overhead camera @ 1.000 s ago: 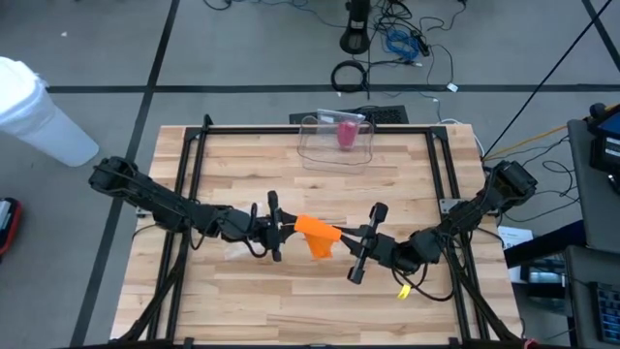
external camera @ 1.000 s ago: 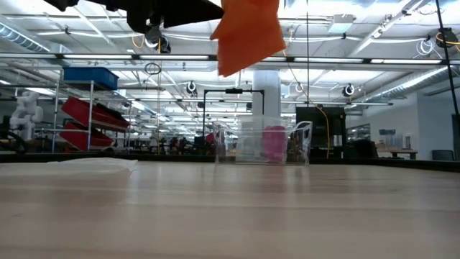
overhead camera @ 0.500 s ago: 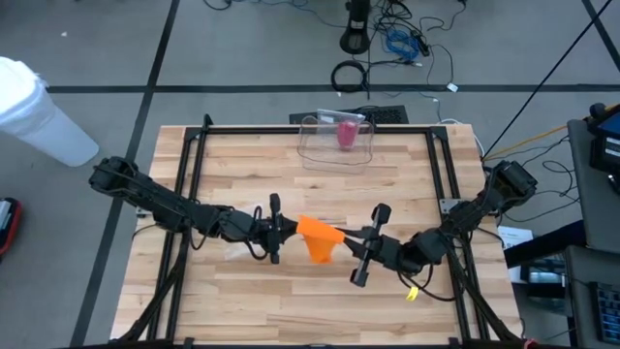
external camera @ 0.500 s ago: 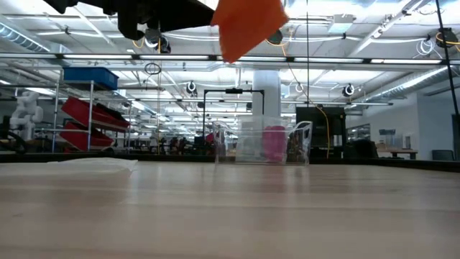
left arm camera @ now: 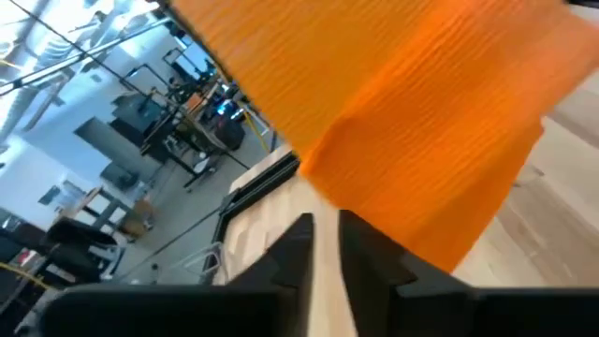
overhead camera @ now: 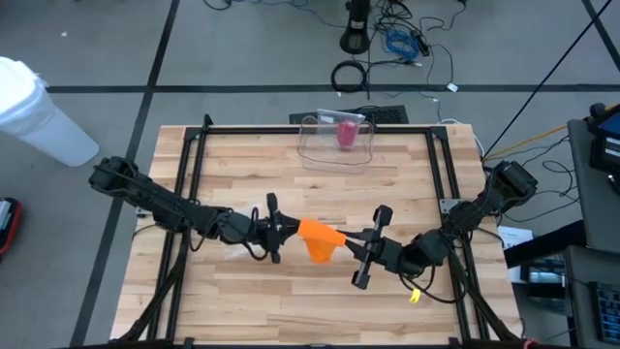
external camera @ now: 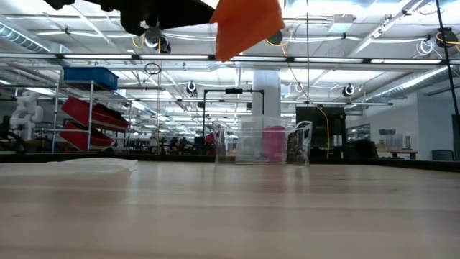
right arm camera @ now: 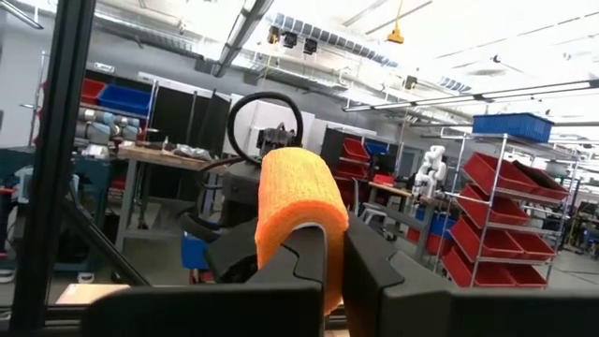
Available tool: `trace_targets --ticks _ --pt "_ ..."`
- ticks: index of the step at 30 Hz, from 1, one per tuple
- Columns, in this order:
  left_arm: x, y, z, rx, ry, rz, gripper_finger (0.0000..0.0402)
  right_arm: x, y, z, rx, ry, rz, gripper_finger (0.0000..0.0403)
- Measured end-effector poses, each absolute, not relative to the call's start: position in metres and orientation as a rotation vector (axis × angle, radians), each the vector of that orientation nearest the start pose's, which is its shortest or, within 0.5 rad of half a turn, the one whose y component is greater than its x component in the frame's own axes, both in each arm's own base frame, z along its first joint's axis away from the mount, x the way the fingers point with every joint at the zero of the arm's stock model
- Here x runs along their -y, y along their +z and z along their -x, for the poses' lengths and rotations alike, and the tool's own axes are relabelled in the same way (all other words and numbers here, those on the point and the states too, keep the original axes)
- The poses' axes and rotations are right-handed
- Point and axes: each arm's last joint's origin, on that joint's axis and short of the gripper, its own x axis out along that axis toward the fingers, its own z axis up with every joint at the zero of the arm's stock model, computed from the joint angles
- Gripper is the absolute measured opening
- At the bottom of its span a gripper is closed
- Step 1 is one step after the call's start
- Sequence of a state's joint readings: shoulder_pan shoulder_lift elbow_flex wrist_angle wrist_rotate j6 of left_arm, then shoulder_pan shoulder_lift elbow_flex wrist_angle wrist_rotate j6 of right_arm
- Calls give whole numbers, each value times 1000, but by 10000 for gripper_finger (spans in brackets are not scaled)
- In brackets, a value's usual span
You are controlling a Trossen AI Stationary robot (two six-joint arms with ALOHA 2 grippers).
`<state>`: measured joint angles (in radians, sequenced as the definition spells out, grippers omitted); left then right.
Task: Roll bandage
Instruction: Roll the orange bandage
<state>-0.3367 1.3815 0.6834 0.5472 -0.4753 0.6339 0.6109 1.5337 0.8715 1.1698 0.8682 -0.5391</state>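
Observation:
An orange bandage [overhead camera: 318, 238] hangs in the air over the middle of the table, between my two grippers. Its rolled part [right arm camera: 294, 211] sits in my right gripper [overhead camera: 356, 244]. Its loose flat strip [left arm camera: 393, 122] runs to my left gripper [overhead camera: 283, 230]. Only my right gripper is shut on it. In the low view the bandage [external camera: 246, 26] hangs at the top of the picture, well clear of the tabletop, under the dark left gripper [external camera: 169, 10]. My left gripper is beside the loose strip's edge [left arm camera: 348, 208], with nothing between its two nearly closed fingers, coming level from the table's left. The strip spreads away from the fingers, clear of the table. My right gripper pinches the rolled part [right arm camera: 298, 221] between its two fingers, which come level from the table's right. The roll stands up past the fingertips [right arm camera: 361, 251], lifted clear.
A clear plastic box [overhead camera: 335, 142] with a pink roll [external camera: 273, 142] inside stands at the table's far edge. A white sheet [external camera: 95, 164] lies on the table under the left arm. Black frame rails [overhead camera: 190, 184] run along the table's left and right sides.
The bandage's hanging flap has drawn up and now hangs shorter below the grippers. My right gripper has shifted a little toward the table's near edge. My right gripper has kept its hold.

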Motion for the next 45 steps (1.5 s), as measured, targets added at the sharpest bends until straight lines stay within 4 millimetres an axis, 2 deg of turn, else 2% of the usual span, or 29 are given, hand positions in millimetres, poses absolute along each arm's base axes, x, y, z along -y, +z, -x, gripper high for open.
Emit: trace_targets --ticks 8,11,14,18,38,45 --pt "83 240 -278 -154 107 -681 179 -163 304 -272 282 -338 191 4" --pt "83 242 -278 -127 95 -671 199 -162 303 -274 276 -338 177 4" --pt "85 244 -278 -93 40 -662 201 -160 303 -275 274 -343 168 4" --pt "86 243 -279 -83 10 -660 179 -159 303 -275 276 -340 165 4" --pt "85 239 -279 -123 4 -675 10 -158 309 -272 319 -367 180 4" --pt "86 239 -278 -121 -4 -676 3 -157 310 -272 321 -382 181 4"
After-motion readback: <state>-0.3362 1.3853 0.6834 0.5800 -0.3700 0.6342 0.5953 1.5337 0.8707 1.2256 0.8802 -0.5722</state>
